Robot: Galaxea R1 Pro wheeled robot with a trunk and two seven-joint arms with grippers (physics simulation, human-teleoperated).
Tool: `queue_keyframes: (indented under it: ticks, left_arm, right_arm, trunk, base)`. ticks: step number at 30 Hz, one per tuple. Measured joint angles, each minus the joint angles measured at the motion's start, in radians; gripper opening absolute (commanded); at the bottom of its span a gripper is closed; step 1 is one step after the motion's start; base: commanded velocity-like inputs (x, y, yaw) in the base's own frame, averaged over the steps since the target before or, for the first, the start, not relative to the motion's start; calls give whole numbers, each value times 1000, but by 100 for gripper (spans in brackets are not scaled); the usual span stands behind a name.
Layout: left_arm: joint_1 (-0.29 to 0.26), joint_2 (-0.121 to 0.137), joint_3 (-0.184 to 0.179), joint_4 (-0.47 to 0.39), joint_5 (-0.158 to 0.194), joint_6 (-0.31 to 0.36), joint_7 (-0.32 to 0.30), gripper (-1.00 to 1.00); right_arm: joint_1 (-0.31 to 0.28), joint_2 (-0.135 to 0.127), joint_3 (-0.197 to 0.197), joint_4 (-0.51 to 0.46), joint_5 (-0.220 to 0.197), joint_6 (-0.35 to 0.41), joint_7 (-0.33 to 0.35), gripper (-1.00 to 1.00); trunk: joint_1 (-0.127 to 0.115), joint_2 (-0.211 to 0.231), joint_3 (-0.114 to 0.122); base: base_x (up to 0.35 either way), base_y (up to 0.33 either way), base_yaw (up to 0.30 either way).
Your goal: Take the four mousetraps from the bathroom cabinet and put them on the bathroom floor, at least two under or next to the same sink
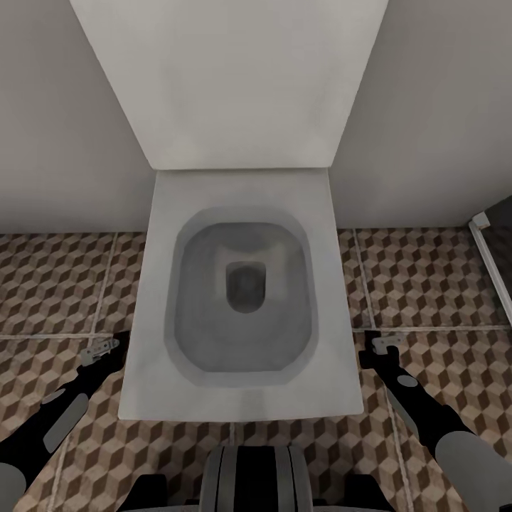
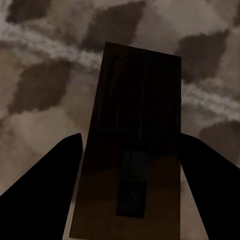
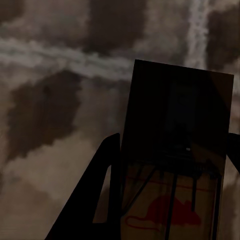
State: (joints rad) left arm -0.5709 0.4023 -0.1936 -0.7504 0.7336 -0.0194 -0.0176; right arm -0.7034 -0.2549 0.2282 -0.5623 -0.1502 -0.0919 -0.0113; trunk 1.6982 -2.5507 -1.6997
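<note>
Head view: a white toilet [image 1: 242, 299] stands against the wall on the cube-patterned bathroom floor [image 1: 427, 277], an arm at each side. Left claw [image 2: 127, 165] is clamped on a brown mousetrap [image 2: 135, 125] above the tiles. Right claw [image 3: 172, 165] grips another mousetrap [image 3: 177, 125] bearing a red mouse mark.

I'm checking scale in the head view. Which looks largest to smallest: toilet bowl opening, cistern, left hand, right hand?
1. Cistern
2. Toilet bowl opening
3. Left hand and right hand: both small and look about alike, so I won't rank them.
</note>
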Motion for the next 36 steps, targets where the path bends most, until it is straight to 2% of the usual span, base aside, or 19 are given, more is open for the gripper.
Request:
queue_keyframes:
  ticks: [36]
  left_arm:
    - [1,0,0,2,-2,0,0,-100]
  right_arm:
    - [0,0,0,0,-1,-1,0,-100]
  trunk:
    - [0,0,0]
  base:
    - [0,0,0]
